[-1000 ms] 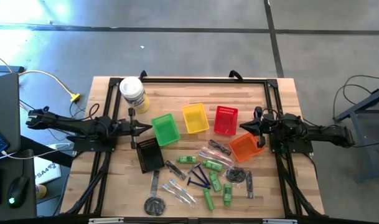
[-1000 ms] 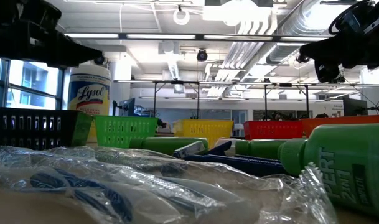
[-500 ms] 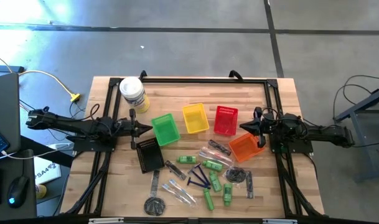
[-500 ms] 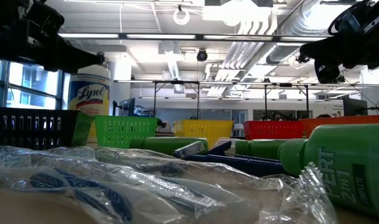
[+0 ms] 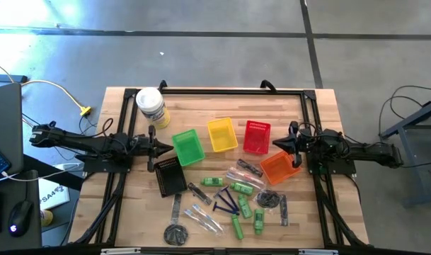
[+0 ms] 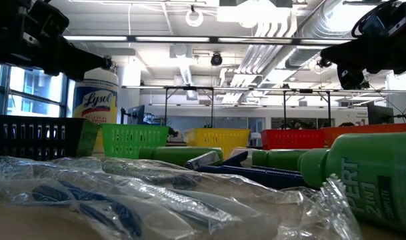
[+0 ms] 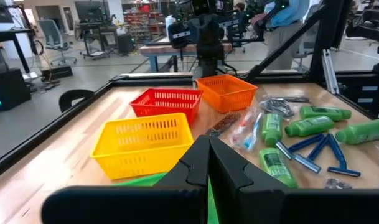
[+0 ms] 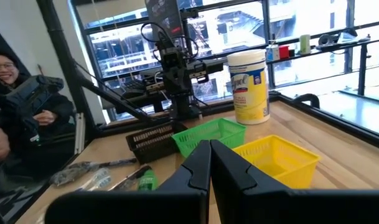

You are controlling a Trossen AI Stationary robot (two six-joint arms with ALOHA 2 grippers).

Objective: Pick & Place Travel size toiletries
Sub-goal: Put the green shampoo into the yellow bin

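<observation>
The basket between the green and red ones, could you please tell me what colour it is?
The basket is yellow, clearest in the left wrist view.

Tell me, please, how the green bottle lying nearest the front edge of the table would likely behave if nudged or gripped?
The green bottle lies on its side and looks round, so a sideways nudge would probably roll it. It looks like smooth plastic, so it may slip between narrow gripper fingers. Being small, it is probably light and shifts easily.
</observation>
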